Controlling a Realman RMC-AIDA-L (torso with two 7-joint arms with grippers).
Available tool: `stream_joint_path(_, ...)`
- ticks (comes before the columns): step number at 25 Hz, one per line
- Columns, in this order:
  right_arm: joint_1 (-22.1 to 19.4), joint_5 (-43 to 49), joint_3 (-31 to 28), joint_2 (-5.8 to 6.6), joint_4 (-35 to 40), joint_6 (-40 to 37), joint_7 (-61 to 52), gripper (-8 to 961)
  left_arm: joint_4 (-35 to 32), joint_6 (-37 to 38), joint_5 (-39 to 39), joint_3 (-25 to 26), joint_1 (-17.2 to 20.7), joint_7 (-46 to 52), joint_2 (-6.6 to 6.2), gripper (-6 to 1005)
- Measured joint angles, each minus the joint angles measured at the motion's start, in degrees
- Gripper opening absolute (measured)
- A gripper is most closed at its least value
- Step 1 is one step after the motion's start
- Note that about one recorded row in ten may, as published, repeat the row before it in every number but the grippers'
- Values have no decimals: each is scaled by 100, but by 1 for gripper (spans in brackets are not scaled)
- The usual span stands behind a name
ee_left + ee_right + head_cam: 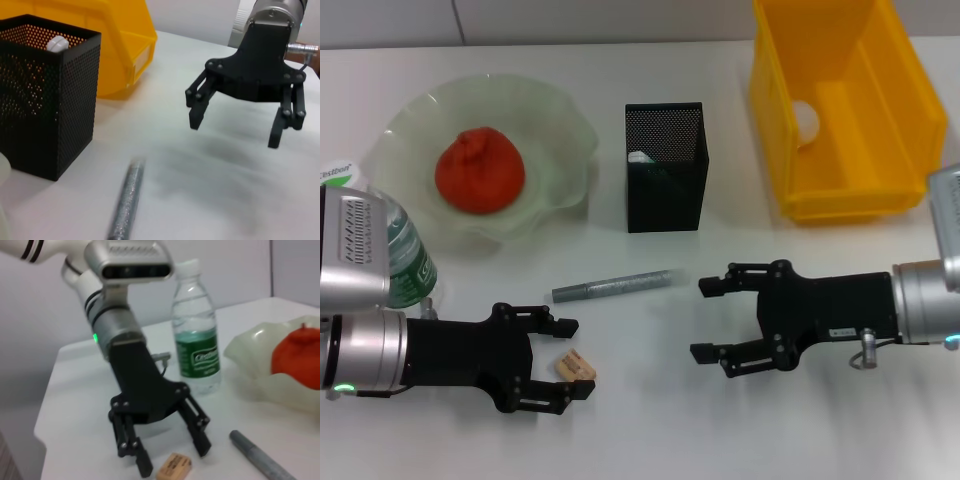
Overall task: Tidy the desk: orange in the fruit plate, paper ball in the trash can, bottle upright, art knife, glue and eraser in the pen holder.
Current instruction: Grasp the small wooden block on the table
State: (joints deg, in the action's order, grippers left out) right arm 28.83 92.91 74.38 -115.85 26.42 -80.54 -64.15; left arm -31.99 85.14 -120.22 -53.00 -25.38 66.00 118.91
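Observation:
The tan eraser [576, 365] lies on the table between the fingers of my open left gripper [575, 357]; in the right wrist view the eraser [174, 466] rests untouched under that left gripper [175, 457]. A grey glittery stick [615, 285], seemingly the art knife, lies ahead of both grippers. My right gripper [702, 320] hovers open and holds nothing, right of the stick. The orange [480, 172] sits in the fruit plate [560, 120]. The bottle [196, 340] stands upright. The pen holder [665, 165] holds a white-capped item [57, 44]. A white wad [806, 120] shows in the trash can [880, 110].
The pen holder stands between the fruit plate and the trash can, just beyond the grey stick [126, 200]. The bottle [410, 262] is close behind my left arm, at the table's left side. Bare white table lies near the front edge between the arms.

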Motion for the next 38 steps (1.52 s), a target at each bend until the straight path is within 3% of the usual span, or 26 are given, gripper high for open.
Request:
stream_joint_path(7,-443,120,-403,-42,154,-119,40,824,46,-10,-1,0,4,0,0,777)
stream_joint_path(18,-746,591,-1275,-76,154,-491,182,824,79,-91,-7,0,-7,-28,1,777)
stream_joint_path(38,-703,642,-1337,-62,162,-487,159,824,241,-117,60,27,48,-466,1,777)
